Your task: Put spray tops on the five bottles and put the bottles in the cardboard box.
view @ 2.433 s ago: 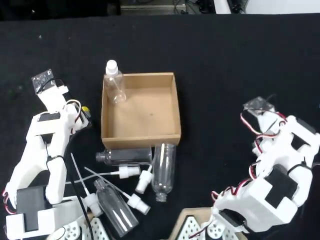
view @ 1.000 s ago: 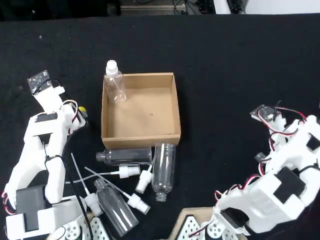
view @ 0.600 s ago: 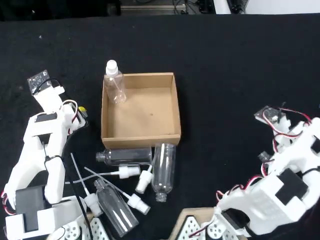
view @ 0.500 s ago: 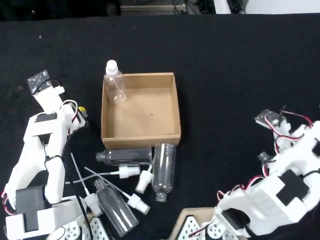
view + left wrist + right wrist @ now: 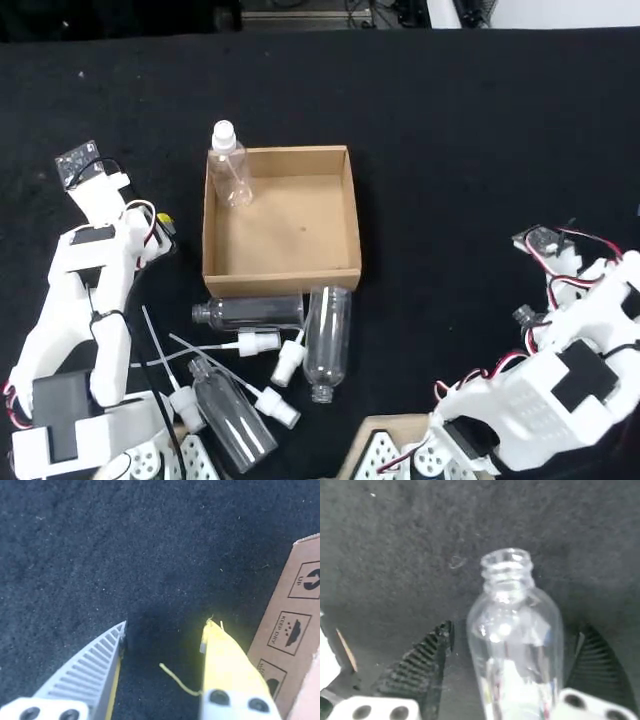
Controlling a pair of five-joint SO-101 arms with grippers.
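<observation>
Three capless bottles (image 5: 328, 340) beside cardboard box (image 5: 282, 277)

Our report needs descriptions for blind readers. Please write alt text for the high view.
An open cardboard box sits on a black table, with one white-topped bottle in its far left corner. Three uncapped clear bottles and loose spray tops lie before it; a white arm stands at each side.

Capped bottle (image 5: 230, 168) (at cardboard box (image 5: 282, 278) corner)
</observation>
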